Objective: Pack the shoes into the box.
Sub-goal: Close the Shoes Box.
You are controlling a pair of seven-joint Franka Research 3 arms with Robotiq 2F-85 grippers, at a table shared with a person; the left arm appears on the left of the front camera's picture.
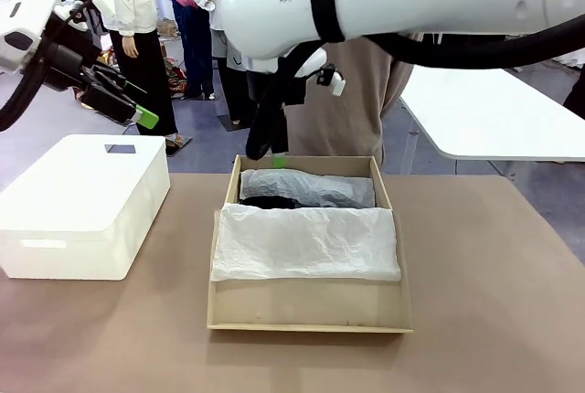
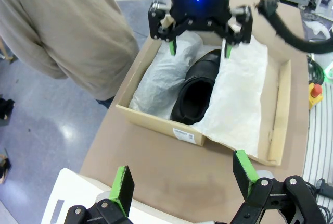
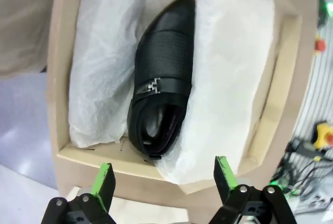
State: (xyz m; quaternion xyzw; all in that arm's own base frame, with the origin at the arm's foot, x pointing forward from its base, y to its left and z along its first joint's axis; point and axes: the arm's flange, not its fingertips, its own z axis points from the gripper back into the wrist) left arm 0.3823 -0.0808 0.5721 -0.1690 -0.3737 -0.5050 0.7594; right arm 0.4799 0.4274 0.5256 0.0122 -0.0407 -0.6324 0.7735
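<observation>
A brown box [image 1: 309, 309] sits in the middle of the desk [image 1: 498, 302]. One shiny black shoe [image 3: 161, 78] lies inside it, buckle up, tucked between two puffy folds of white paper [image 1: 306, 242]. The right hand [image 3: 163, 172] hangs just above the shoe. Its fingers are spread wide and it holds nothing. The left hand [image 2: 183, 174] is up high, off to the side over a white plastic box [image 1: 82, 201]. It is wide open and empty too. A person [image 2: 57, 26] stands at the far side, close to the brown box.
</observation>
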